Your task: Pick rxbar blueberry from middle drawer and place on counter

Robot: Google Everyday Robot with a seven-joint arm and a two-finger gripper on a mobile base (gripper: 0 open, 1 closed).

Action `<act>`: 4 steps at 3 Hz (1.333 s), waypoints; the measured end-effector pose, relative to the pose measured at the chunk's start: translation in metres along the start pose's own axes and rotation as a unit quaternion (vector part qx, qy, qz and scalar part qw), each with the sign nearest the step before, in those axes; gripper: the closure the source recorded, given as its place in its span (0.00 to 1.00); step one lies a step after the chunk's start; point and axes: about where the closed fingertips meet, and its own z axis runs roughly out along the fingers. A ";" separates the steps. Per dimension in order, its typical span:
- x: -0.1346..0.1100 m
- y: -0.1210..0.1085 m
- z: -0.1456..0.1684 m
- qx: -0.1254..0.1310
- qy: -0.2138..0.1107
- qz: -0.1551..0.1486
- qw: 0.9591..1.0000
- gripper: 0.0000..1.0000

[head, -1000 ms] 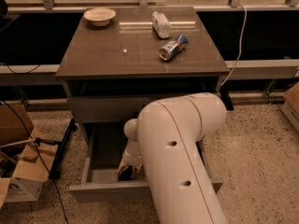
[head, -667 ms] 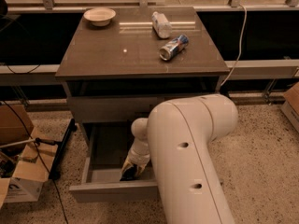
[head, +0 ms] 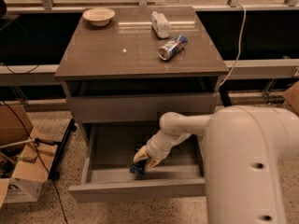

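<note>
The middle drawer (head: 107, 146) is pulled open below the counter (head: 107, 55). My gripper (head: 145, 161) reaches down into the drawer near its front wall, left of centre. The rxbar blueberry (head: 137, 170), a small dark bar, is right at the gripper's tip. I cannot tell whether the gripper holds it. My white arm (head: 247, 167) fills the lower right and hides the drawer's right end.
On the counter lie a pale bowl (head: 98, 16) at the back left, a white bottle (head: 160, 24) and a blue-silver can (head: 172, 46) on its side. Cardboard boxes (head: 18, 181) and cables sit on the floor at the left. A closed drawer front (head: 140, 107) hangs above the open one.
My arm has swung to the right of the view. The gripper has shifted a little right and up inside the drawer, with the dark bar at its tip.
</note>
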 end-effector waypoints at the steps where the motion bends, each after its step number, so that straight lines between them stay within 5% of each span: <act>1: 0.009 -0.011 -0.053 -0.065 -0.024 -0.025 0.997 1.00; 2: 0.040 -0.053 -0.141 -0.090 -0.087 -0.065 0.990 1.00; 3: 0.064 -0.080 -0.218 -0.077 -0.151 -0.084 0.982 1.00; 4: 0.071 -0.097 -0.313 -0.056 -0.249 -0.118 0.960 1.00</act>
